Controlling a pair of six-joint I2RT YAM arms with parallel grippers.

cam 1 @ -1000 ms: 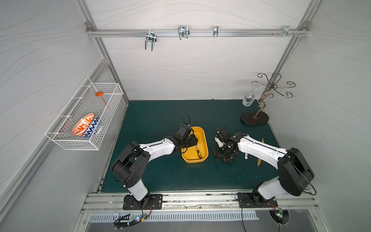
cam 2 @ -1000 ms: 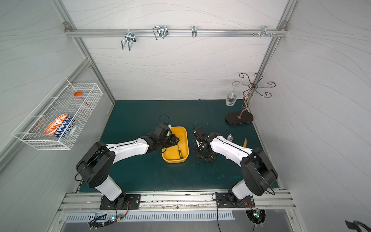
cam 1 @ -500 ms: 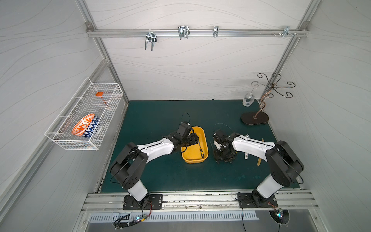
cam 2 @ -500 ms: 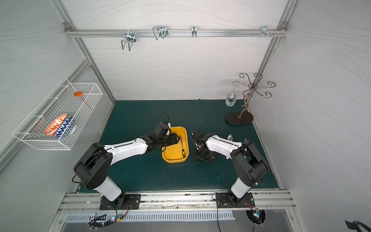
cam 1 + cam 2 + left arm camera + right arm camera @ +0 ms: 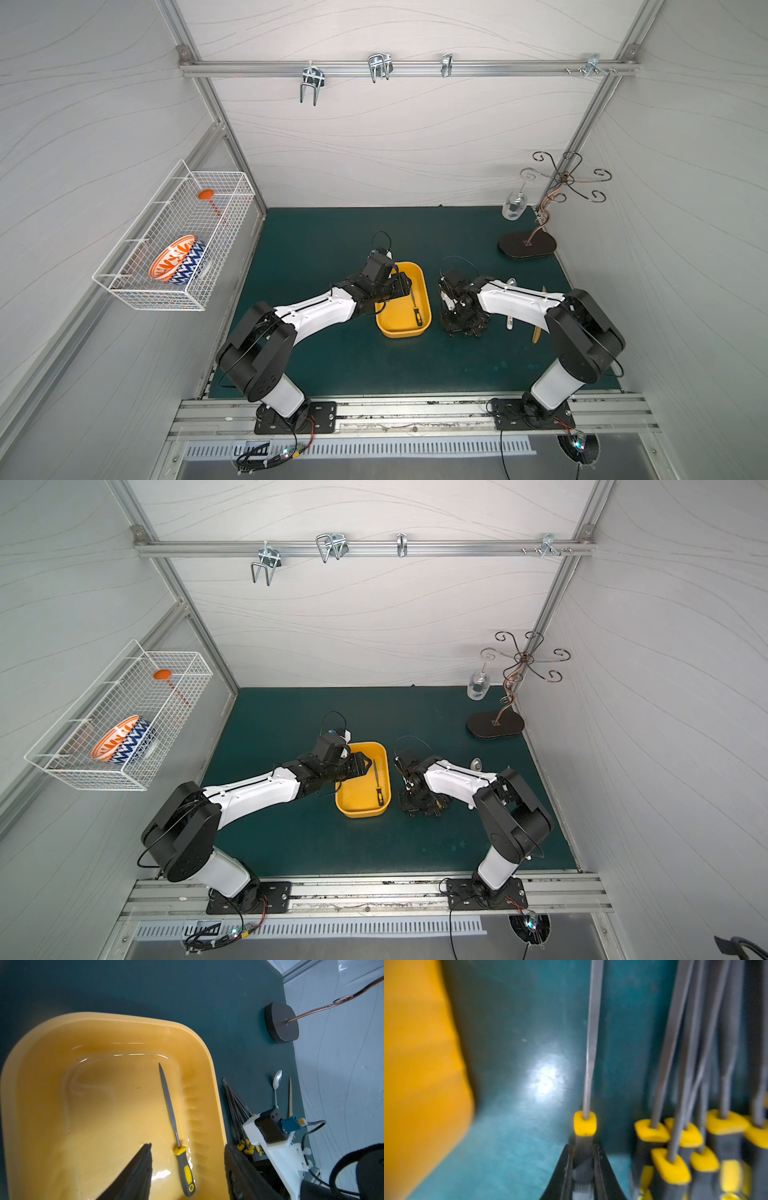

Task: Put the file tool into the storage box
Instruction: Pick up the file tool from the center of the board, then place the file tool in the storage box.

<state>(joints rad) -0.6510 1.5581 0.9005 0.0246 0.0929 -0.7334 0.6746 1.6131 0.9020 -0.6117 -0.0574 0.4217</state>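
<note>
The yellow storage box (image 5: 403, 332) (image 5: 361, 811) sits mid-mat between the arms. One file tool (image 5: 415, 309) (image 5: 170, 1109), grey blade with a grey-and-yellow handle, lies flat inside it along its right wall. My left gripper (image 5: 405, 286) (image 5: 188, 1146) hovers open over the box (image 5: 124, 1020), holding nothing. Just right of the box lies a pile of several more files (image 5: 465, 326) (image 5: 685, 1064). My right gripper (image 5: 457, 316) (image 5: 583, 1147) is down at that pile's box side, shut on the grey handle of a single file (image 5: 591, 1043) that lies apart from the rest.
A white-handled spoon (image 5: 510, 305) and a wooden stick (image 5: 539, 316) lie right of the file pile. A hook stand's dark base (image 5: 527, 246) and a glass (image 5: 513, 208) stand at the back right. A wire basket (image 5: 174, 241) with a bowl hangs on the left wall.
My left gripper has opened wider above the box, with the file lying below it. My right gripper has closed on a file handle at the pile, and its elbow has swung.
</note>
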